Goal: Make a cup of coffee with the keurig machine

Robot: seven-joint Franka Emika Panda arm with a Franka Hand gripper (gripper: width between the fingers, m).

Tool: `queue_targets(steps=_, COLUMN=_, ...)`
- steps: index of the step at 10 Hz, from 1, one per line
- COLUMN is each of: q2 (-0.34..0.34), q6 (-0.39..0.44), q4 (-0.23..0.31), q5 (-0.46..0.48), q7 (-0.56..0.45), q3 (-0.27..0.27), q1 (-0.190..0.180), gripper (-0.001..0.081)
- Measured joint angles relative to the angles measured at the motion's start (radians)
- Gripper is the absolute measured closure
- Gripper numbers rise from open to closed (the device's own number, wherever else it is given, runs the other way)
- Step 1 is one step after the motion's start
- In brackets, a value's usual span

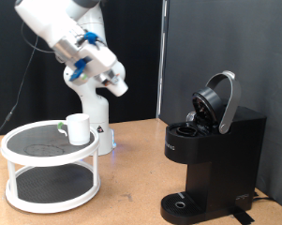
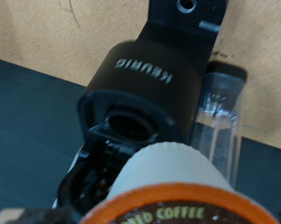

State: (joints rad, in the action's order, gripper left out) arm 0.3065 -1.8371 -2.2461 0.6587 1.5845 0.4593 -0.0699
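Note:
The black keurig machine [image 1: 214,155] stands at the exterior view's right with its rounded lid [image 1: 221,97] hinged open. The white cup [image 1: 79,128] stands on the top shelf of a round white rack [image 1: 47,161] at the exterior view's left. My gripper [image 1: 118,88] hangs in the air between the rack and the machine, well above both. In the wrist view a white coffee pod with an orange rim [image 2: 173,191] sits right in front of the camera, held in the air short of the machine [image 2: 145,67] and its open pod chamber [image 2: 129,126]. The fingers themselves are hidden there.
The rack has two tiers with dark mesh shelves. The machine's clear water tank [image 2: 220,112] is beside its body. A round drip tray [image 1: 183,202] sits at the machine's base. A dark panel stands behind the machine on the wooden table [image 1: 131,187].

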Motion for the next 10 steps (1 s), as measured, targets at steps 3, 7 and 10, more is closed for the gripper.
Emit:
queue_targets(steps=3, q2=0.000, q6=-0.045, q4=0.005, q5=0.006, q7=0.056, q3=-0.042, q1=-0.011, gripper=0.0418)
queue_targets(steps=7, q2=-0.026, q6=0.016, q4=0.028, q5=0.076, q7=0.159, q3=-0.063, q1=-0.021, gripper=0.0418)
queue_targets(steps=10, q2=-0.050, q6=-0.030, q4=0.047, q5=0.113, q7=0.251, q3=-0.130, q1=-0.049, gripper=0.0418)
